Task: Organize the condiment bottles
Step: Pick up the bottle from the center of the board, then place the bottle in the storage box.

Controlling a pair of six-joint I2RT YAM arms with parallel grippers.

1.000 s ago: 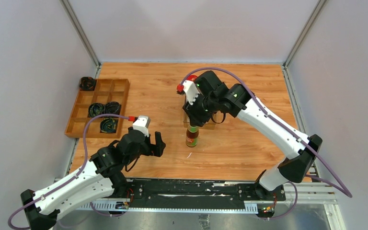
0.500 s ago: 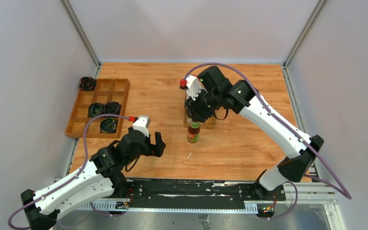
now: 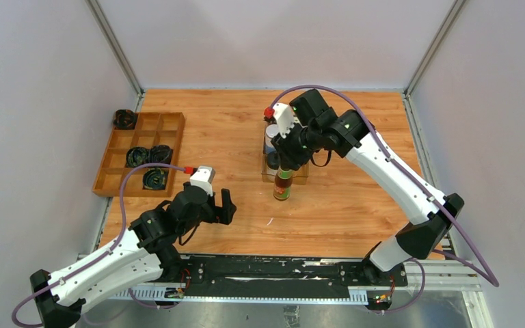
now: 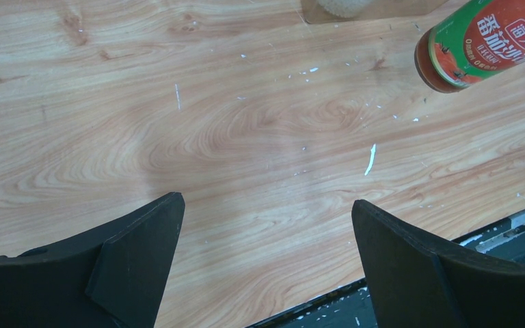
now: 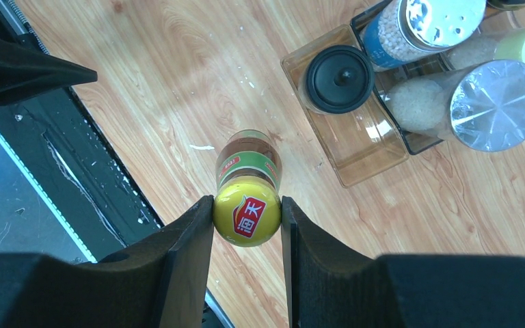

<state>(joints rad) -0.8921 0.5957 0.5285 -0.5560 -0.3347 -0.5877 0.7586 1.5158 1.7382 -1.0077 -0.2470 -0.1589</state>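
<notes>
"How far along are we?"

"At least four jars (image 5: 495, 102) stand in the clear tray (image 5: 355, 154). The right claw (image 5: 247, 219) clenches the yellow-capped sauce bottle (image 5: 248, 160) just beside it, above the desk (image 5: 178, 68)."

"Left claw (image 4: 266, 208)?"

"Spread wide, grasping nothing. Nearly finished, I'd judge."

Robot lab cell: blank grey walls (image 3: 273, 41), metal corner posts (image 3: 117, 49) (black mounting rail (image 3: 273, 268) below)

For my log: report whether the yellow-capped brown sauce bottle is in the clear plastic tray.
Out. The right hand holds the yellow-capped brown sauce bottle by its cap over the wooden table, beside the clear plastic tray.
</notes>
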